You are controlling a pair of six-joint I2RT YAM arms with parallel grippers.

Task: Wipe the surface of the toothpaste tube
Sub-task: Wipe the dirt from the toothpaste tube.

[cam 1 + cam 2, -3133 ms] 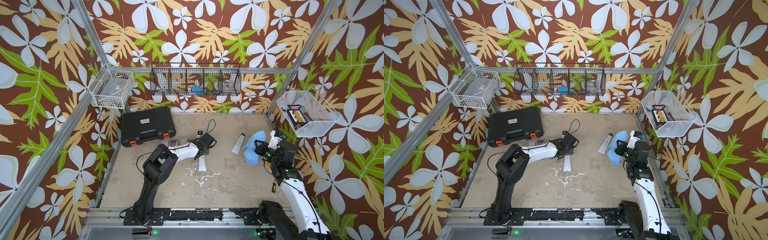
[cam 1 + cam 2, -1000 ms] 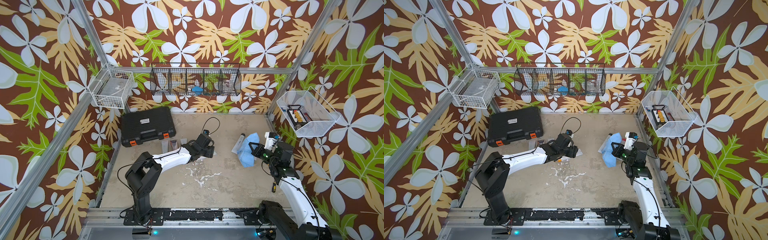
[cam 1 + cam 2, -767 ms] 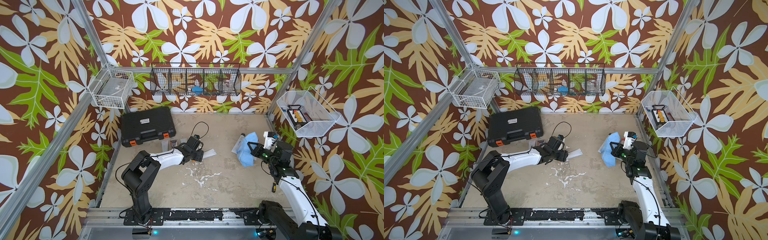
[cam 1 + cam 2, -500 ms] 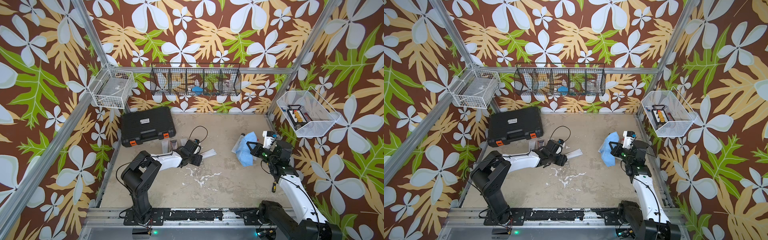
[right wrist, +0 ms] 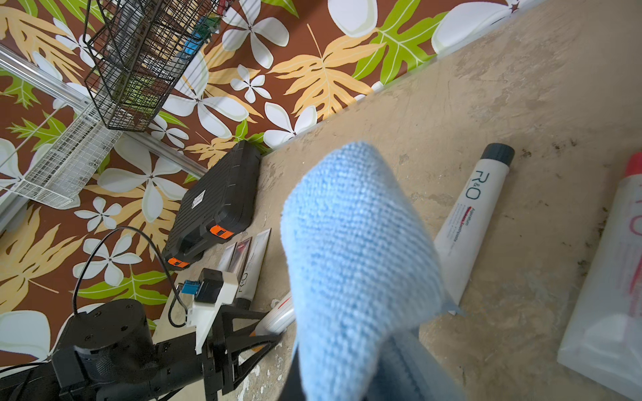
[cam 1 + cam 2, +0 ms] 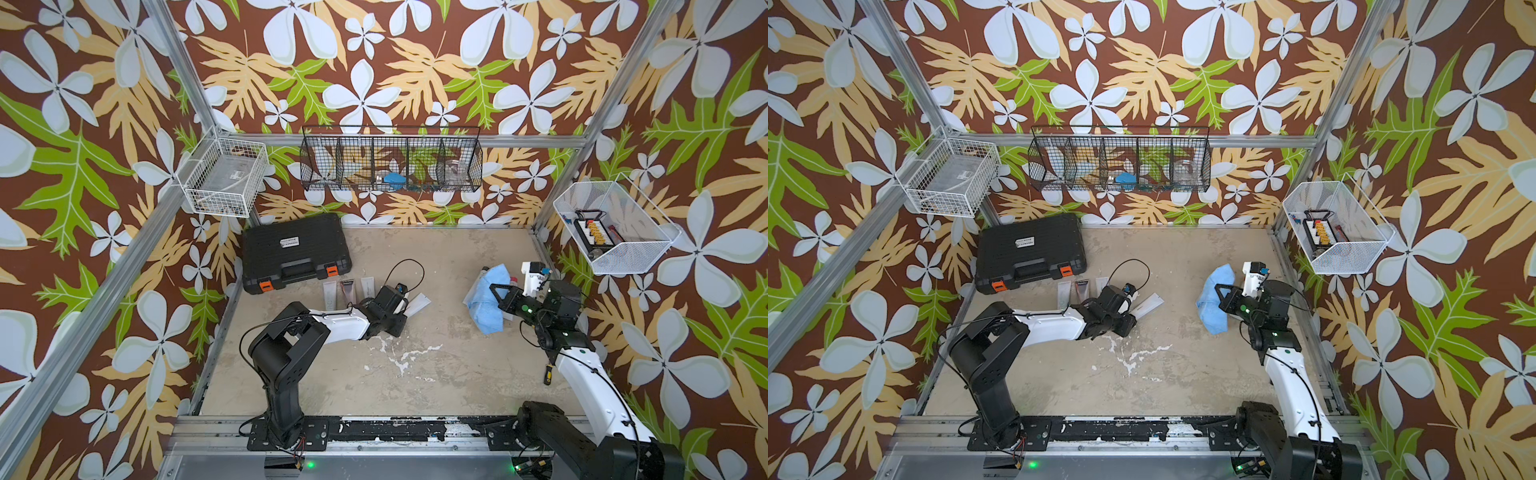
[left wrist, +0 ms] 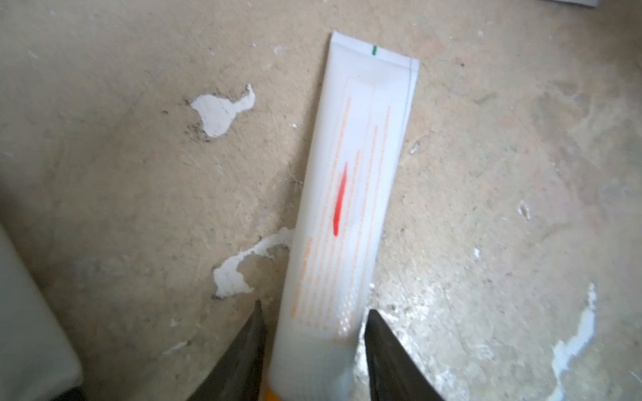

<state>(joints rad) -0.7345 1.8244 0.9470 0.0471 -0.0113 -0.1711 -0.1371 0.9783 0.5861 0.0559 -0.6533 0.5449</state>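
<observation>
A white toothpaste tube [image 7: 351, 194] with thin orange lines and a red mark lies flat on the beige floor, seen in both top views [image 6: 417, 303] [image 6: 1148, 305]. My left gripper [image 7: 312, 312] straddles its cap end, one black finger against each side. In a top view the left gripper [image 6: 401, 313] lies low at mid-table. My right gripper [image 6: 494, 291] is shut on a blue cloth [image 6: 484, 309] that hangs from it toward mid-table. In the right wrist view the blue cloth [image 5: 354, 250] covers the jaws; the held tube [image 5: 278, 317] shows beyond.
A grey-capped tube [image 5: 469, 222] and a red-capped tube [image 5: 618, 270] lie beside the cloth. Three more tubes [image 6: 348, 291] sit in front of the black case [image 6: 295, 253]. Wire baskets [image 6: 390, 164] hang on the walls. A screwdriver [image 6: 548, 374] lies near the right arm.
The tube turned, its flat end swinging from the front to the back right, and my left gripper's jaws stayed about as wide open. The right gripper and cloth barely shifted.
</observation>
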